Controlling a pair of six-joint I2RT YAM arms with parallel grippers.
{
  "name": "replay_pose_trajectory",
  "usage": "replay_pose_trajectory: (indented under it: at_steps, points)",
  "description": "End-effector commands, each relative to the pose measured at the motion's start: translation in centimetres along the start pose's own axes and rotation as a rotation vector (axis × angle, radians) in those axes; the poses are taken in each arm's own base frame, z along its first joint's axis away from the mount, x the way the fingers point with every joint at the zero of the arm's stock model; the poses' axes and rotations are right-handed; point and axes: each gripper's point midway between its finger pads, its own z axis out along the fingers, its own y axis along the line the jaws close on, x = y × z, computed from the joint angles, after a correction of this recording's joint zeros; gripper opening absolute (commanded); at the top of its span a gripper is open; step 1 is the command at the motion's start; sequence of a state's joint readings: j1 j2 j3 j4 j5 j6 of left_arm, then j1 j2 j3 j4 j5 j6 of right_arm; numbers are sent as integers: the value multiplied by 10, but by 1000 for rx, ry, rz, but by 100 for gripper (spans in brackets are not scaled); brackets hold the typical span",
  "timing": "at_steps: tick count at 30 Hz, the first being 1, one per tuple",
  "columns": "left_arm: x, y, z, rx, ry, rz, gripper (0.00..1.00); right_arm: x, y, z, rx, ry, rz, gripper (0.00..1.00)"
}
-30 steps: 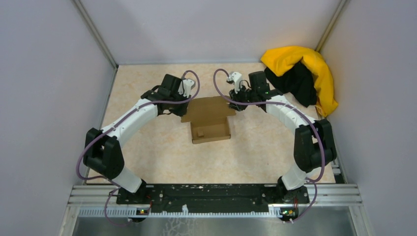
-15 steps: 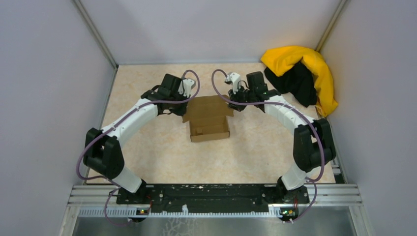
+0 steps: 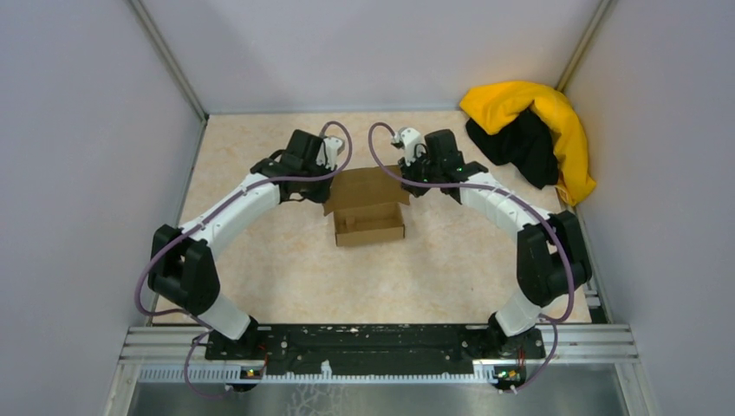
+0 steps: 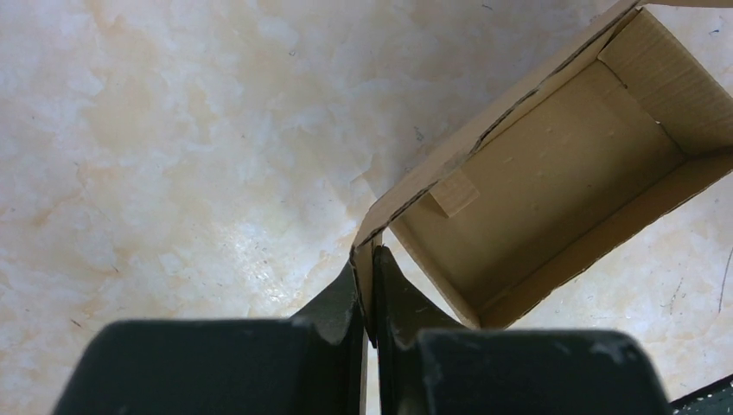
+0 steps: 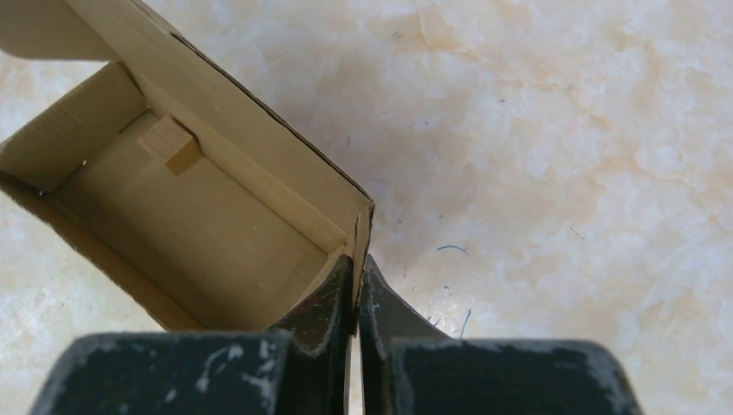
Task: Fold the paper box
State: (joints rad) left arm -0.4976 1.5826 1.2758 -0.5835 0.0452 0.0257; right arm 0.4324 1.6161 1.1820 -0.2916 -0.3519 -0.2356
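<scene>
Top external view: a small brown cardboard paper box [image 3: 368, 212], open at the top, is seen in the middle of the pale, stone-patterned table [image 3: 260, 260], between the two arms. Its wide lid flap is seen at the far side. The far left corner of the box is met by the black left gripper [image 3: 326, 196]. The far right corner is met by the black right gripper [image 3: 406, 187]. A soft heap of yellow and black cloth [image 3: 537, 130] is piled in the far right corner of the table, well apart from the box.

In the left wrist view, the left gripper [image 4: 367, 290] is closed almost all the way. A thin side flap of the lid is pinched between its fingers.

In the right wrist view, the right gripper [image 5: 356, 281] is closed tight. The side flap at the lid's corner is squeezed between its fingers. A tiny brown cardboard scrap [image 5: 170, 144] is seen on the box floor, close by one long wall.
</scene>
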Motion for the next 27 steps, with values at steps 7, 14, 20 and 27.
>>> replay_pose_trajectory:
  at_steps: [7, 14, 20, 27]
  points:
    - [-31, -33, 0, 18, -155, -26, 8, -29, 18, -15, 125, -150, 53, 0]
    - [-38, -33, 2, -65, -218, -74, 8, -25, 27, -16, 214, -184, 135, 0]
    - [-52, -45, -2, -93, -282, -84, 8, -24, 31, -20, 300, -219, 155, 0]
    - [-62, -61, -5, -108, -339, -102, 8, -37, 30, -29, 371, -284, 192, 0]
